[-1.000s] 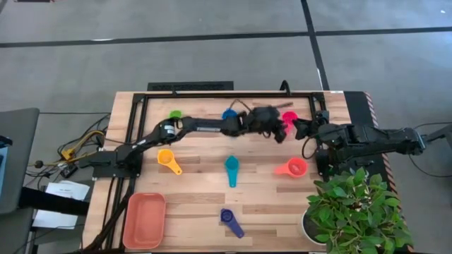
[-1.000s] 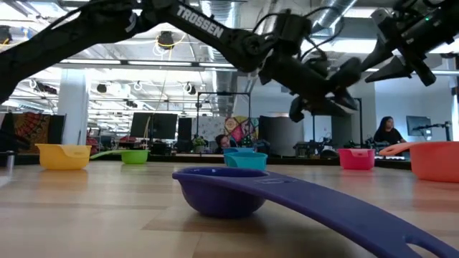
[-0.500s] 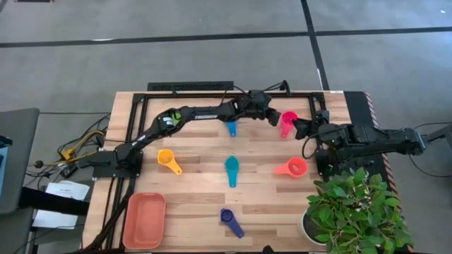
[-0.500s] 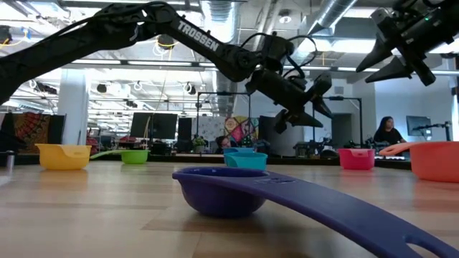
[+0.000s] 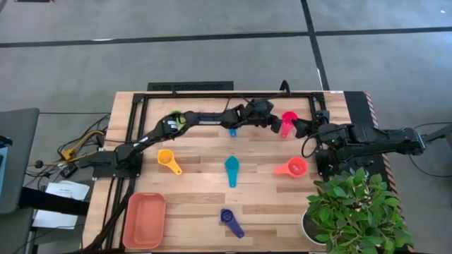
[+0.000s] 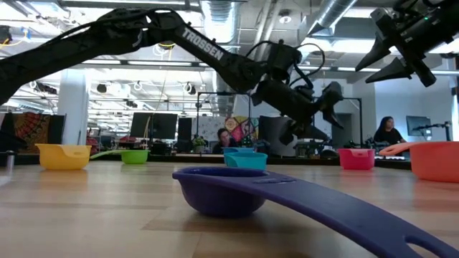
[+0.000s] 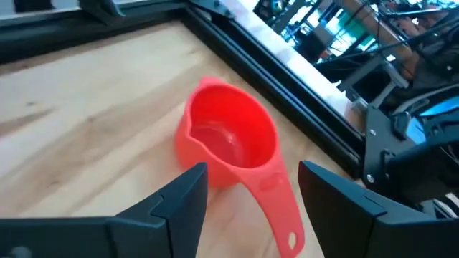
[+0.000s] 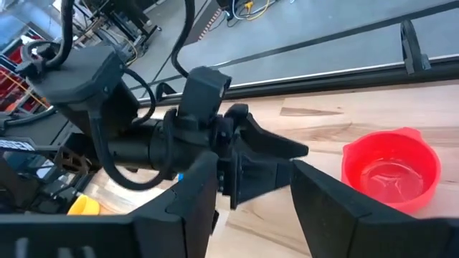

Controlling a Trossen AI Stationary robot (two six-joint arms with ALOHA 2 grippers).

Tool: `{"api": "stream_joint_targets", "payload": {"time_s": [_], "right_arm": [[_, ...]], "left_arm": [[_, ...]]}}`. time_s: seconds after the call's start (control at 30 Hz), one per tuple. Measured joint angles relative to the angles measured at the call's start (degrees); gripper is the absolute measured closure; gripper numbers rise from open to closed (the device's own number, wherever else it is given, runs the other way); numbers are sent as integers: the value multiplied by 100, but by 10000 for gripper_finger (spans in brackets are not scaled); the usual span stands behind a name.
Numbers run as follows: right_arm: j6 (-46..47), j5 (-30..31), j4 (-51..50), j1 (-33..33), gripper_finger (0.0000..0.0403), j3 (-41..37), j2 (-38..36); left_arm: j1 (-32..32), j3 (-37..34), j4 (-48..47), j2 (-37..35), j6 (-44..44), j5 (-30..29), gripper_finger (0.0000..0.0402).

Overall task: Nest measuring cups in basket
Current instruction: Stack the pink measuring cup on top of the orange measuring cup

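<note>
My left gripper (image 5: 275, 124) reaches across to the far right of the table and stands open just short of the pink cup (image 5: 288, 121). In the left wrist view the pink cup (image 7: 229, 140) rests on its base, and its handle (image 7: 281, 208) points back between my two fingers without touching them. My right gripper (image 5: 299, 128) hangs open above the table beside the pink cup (image 8: 391, 168). Green (image 5: 176, 114), blue (image 5: 232, 131), yellow (image 5: 168, 161), teal (image 5: 232, 170), coral (image 5: 292, 167) and purple (image 5: 230, 222) cups lie scattered. The basket (image 5: 145, 220) sits at the near left.
A black frame rail (image 5: 233, 94) runs along the far edge, just behind the pink cup. A potted plant (image 5: 353, 212) fills the near right corner. The purple cup (image 6: 222, 190) lies close to the near edge. Bare wood lies between the cups.
My left arm has swung toward the far edge, uncovering the lower part of the blue cup. Its gripper has rolled, sunk a little toward the pink cup, and its fingers have opened wider. The cups have kept their places.
</note>
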Motion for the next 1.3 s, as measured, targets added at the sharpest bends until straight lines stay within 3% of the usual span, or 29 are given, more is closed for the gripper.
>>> {"api": "stream_joint_targets", "payload": {"time_s": [0.27, 0.43, 0.8, 1.3], "right_arm": [[166, -39, 2, 2, 204, 0, 0], [169, -181, -17, 2, 203, 0, 0], [210, -309, -24, 0, 202, 0, 0], [160, -311, -25, 0, 226, 0, 0]], "left_arm": [[-106, 13, 631, 431, -181, -69, 195], [-158, 172, 547, 651, -571, 150, 195], [-347, 208, 401, 658, -96, 136, 198], [-290, 206, 450, 658, -415, 90, 300]]}}
